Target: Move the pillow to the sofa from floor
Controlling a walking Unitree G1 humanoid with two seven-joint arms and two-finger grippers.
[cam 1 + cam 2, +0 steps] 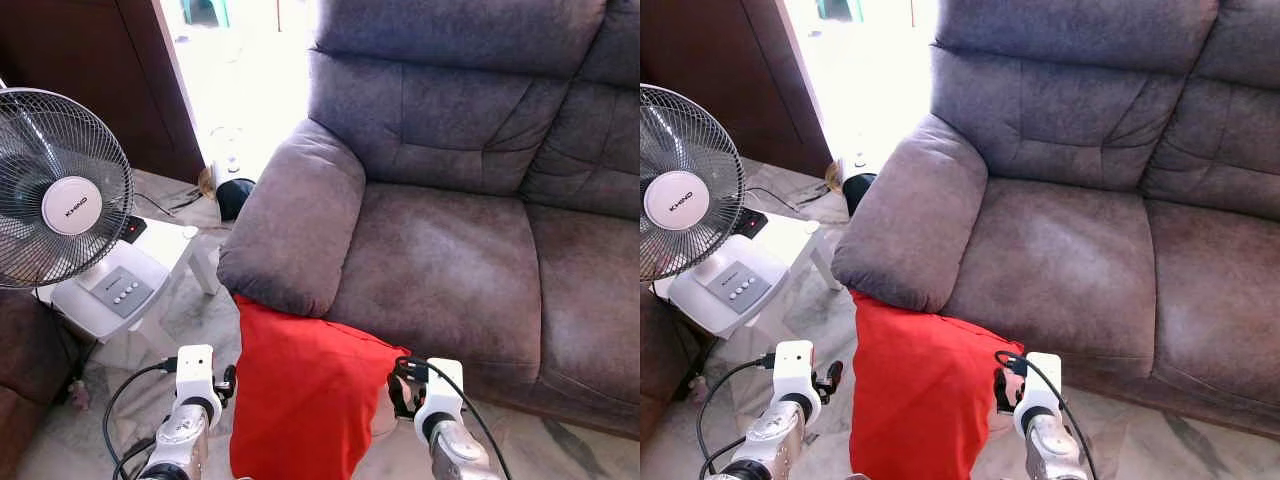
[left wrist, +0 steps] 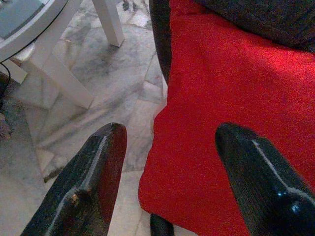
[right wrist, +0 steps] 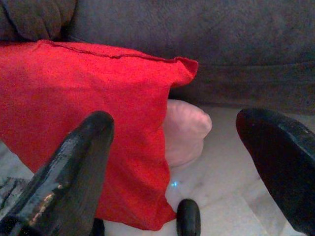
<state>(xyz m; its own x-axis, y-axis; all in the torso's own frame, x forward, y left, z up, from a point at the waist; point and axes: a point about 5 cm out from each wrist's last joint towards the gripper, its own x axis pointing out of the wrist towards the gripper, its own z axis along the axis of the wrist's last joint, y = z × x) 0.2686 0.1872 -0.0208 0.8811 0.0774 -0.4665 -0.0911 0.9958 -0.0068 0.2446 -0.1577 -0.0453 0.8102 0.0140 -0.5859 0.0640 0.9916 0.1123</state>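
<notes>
A red pillow (image 1: 300,400) stands on the marble floor, leaning against the front of the grey-brown sofa (image 1: 440,270) just below its armrest (image 1: 295,225). My left gripper (image 2: 167,132) is open at the pillow's left edge, one finger over the red fabric and the other over the floor. My right gripper (image 3: 177,123) is open at the pillow's right edge, one finger in front of the fabric and the other over the floor. Neither is closed on the pillow. A pale pink soft lump (image 3: 186,129) lies behind the pillow's right side.
A standing fan (image 1: 60,190) sits on a white stool (image 1: 150,275) to the left, with cables (image 1: 125,395) trailing over the floor. A dark wooden cabinet (image 1: 100,50) stands at the back left. A small black object (image 1: 235,195) lies beside the armrest.
</notes>
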